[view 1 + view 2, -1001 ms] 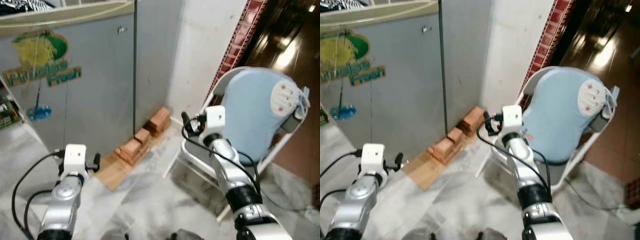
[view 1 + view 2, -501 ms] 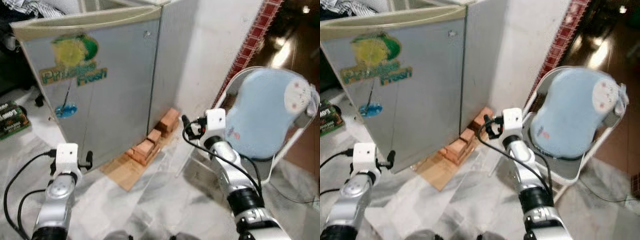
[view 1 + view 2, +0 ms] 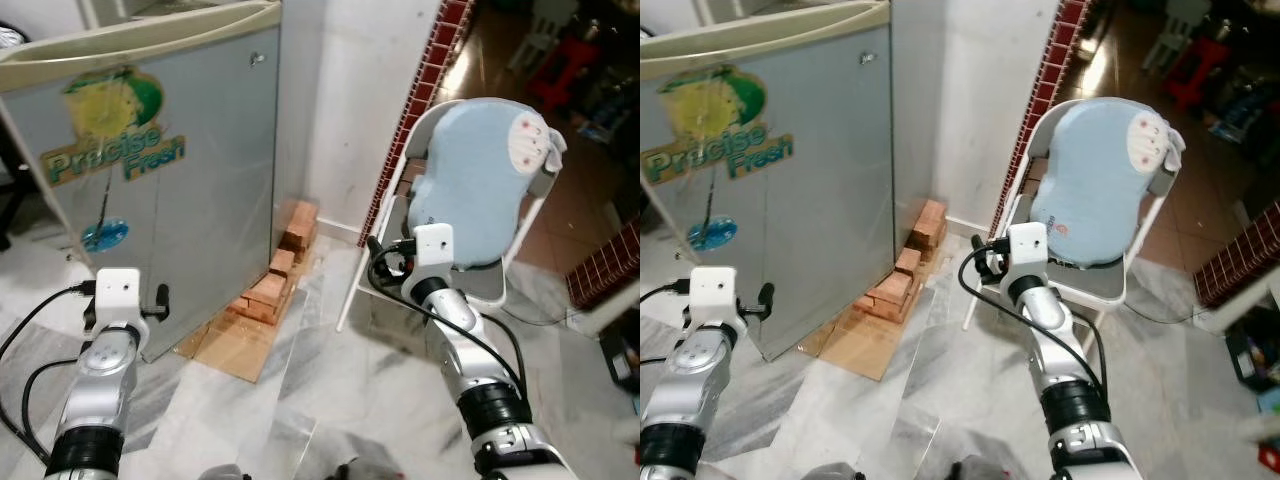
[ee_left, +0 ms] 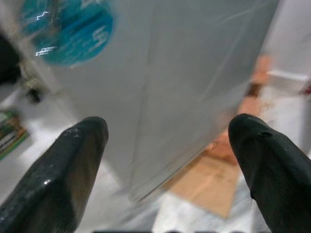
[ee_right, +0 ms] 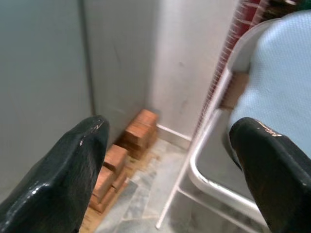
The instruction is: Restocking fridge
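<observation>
Grey fridge (image 3: 170, 180), door apparently shut, green-yellow logo, both grippers (image 4: 167, 160) (image 5: 170, 165) spread wide, empty.

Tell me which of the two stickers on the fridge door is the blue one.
The lower sticker, a small round blue one. The upper sticker on the fridge is yellow and green and reads "Precise Fresh".

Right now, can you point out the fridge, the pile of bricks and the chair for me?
fridge (image 3: 190, 190): left eye view, on its grey door.
bricks (image 3: 268, 290): left eye view, on one brick's top.
chair (image 3: 1110, 285): right eye view, on its seat edge.
</observation>
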Available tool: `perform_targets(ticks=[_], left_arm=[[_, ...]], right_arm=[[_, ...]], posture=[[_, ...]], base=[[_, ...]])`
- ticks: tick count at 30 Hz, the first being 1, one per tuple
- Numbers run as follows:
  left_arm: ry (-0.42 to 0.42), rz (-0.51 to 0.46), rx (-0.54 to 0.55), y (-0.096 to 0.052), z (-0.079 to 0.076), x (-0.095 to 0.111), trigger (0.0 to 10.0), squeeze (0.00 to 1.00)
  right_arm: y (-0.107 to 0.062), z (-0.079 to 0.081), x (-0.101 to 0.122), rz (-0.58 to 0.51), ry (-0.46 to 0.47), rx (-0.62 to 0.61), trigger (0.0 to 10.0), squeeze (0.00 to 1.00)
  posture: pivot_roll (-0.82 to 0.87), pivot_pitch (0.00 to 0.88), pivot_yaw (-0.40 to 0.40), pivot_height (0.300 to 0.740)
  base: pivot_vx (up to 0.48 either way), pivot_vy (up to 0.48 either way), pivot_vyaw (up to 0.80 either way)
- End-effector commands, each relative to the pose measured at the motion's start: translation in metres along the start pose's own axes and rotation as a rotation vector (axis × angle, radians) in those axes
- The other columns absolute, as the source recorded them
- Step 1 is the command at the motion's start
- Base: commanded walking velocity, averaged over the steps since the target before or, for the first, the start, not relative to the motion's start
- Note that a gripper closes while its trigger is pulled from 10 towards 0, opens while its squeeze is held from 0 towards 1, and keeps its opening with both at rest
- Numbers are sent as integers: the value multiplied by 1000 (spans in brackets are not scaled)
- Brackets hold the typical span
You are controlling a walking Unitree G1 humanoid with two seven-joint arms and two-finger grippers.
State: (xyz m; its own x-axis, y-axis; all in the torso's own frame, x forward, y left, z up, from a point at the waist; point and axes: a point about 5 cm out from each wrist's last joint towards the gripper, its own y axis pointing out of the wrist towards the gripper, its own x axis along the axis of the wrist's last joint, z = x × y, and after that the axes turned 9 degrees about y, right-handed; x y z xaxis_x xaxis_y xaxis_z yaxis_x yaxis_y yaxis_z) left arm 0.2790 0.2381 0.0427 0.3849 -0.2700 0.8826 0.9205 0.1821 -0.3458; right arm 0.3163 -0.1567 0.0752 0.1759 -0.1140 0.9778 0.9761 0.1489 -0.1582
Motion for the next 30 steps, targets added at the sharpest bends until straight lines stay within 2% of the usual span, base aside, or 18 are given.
perform_targets(ticks=[1, 4, 7, 12, 22, 28, 30], left_arm=[[11, 23, 37, -1, 13, -7, 10000, 0], [16, 21, 56, 0, 19, -7, 10000, 0], [8, 21, 97, 3, 32, -5, 10000, 0], [13, 17, 110, 5, 37, -3, 10000, 0], [10, 22, 110, 3, 31, -7, 10000, 0], [31, -27, 99, -4, 19, 0, 10000, 0], [29, -57, 103, -10, 15, 4, 10000, 0]], right_arm=[[3, 9, 8, -27, 2, 27, 10000, 0], [2, 8, 7, -26, 0, 25, 10000, 0], [2, 8, 7, -24, -3, 25, 10000, 0], [2, 8, 7, -23, -4, 25, 10000, 0], [1, 7, 6, -15, -51, 21, 10000, 0], [4, 5, 15, -37, -35, 19, 10000, 0], [4, 3, 16, -38, -41, 16, 10000, 0]], posture=[[59, 0, -57, 740], [59, 0, -57, 740], [60, 0, -58, 740], [59, 0, -56, 740], [63, 0, -53, 740], [65, 0, -48, 740], [67, 0, -48, 740]], base=[[0, 480, 0], [0, 480, 0], [0, 480, 0], [0, 480, 0], [0, 480, 0], [0, 480, 0], [0, 0, 0]])
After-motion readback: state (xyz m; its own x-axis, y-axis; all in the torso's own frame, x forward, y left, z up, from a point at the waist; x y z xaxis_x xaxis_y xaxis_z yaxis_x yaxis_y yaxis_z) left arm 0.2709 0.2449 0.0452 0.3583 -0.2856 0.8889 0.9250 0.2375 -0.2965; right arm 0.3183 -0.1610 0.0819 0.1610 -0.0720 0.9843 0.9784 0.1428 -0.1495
